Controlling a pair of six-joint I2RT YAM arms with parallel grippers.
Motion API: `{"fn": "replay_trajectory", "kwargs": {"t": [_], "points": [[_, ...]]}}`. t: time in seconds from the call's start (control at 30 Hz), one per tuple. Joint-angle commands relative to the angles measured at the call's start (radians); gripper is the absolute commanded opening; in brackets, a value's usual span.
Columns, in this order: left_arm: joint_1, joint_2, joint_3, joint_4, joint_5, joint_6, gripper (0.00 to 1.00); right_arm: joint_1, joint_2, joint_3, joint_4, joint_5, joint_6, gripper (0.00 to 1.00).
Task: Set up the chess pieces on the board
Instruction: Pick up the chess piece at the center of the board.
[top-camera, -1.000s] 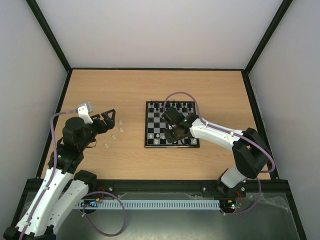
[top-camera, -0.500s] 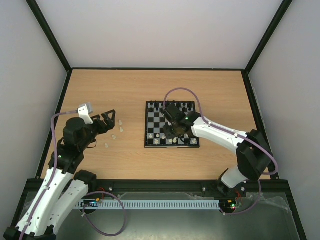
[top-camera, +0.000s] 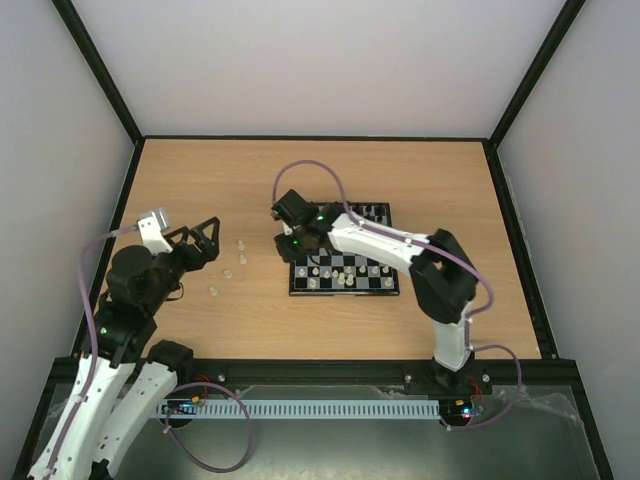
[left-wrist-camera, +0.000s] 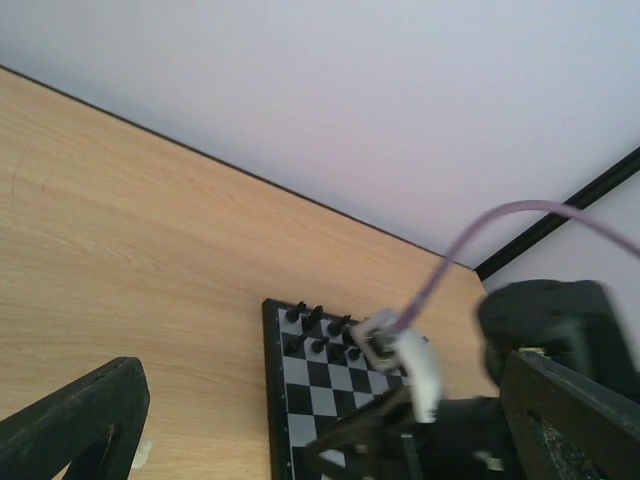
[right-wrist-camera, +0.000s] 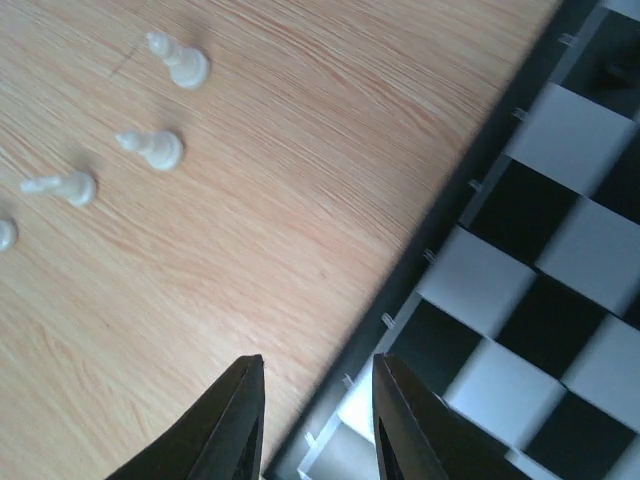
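Plenty out of sight here!
From above, the right arm (top-camera: 375, 240) lies across the board (top-camera: 344, 292), covering its far-left corner, and the pieces (top-camera: 345, 281) on it are too small to tell apart. In the right wrist view the board runs off the right and bottom edges, and one of the pieces (right-wrist-camera: 4, 234) is clipped at the left. In the left wrist view the right arm (left-wrist-camera: 555, 325) is a blur, and the left fingers (left-wrist-camera: 75, 420) are cut by the bottom edge.

3 cams: 1 overhead, 2 on wrists.
Top ext. looks down from above/behind the arm bases (top-camera: 445, 378), far off, whole tabletop (top-camera: 400, 170) in view. L wrist sits higher than R, faces across to the back wall (left-wrist-camera: 300, 80), board (left-wrist-camera: 300, 385) mid-distance. R wrist looks steeply down, v. close, at board's left rim. All 3 share the board; top + R wrist share the loose chess pieces (right-wrist-camera: 150, 148).
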Motion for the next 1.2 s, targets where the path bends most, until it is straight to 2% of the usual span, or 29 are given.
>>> {"fn": "replay_trajectory", "kwargs": {"t": [0.0, 0.17, 0.4, 0.93, 1.17], "points": [[0.005, -0.046, 0.062, -0.047, 0.008, -0.006, 0.99, 0.049, 0.136, 0.168, -0.012, -0.023, -0.033, 0.32], [0.006, -0.072, 0.111, -0.095, 0.019, 0.006, 0.99, 0.086, 0.329, 0.402, -0.066, -0.003, -0.060, 0.35], [0.005, -0.086, 0.130, -0.117, 0.010, 0.021, 0.99, 0.106, 0.479, 0.574, -0.119, -0.010, -0.062, 0.36], [0.006, -0.073, 0.125, -0.109, 0.005, 0.038, 0.99, 0.129, 0.583, 0.682, -0.172, 0.006, -0.080, 0.34], [0.005, -0.067, 0.120, -0.102, 0.005, 0.036, 1.00, 0.129, 0.603, 0.708, -0.173, 0.001, -0.081, 0.22]]}}
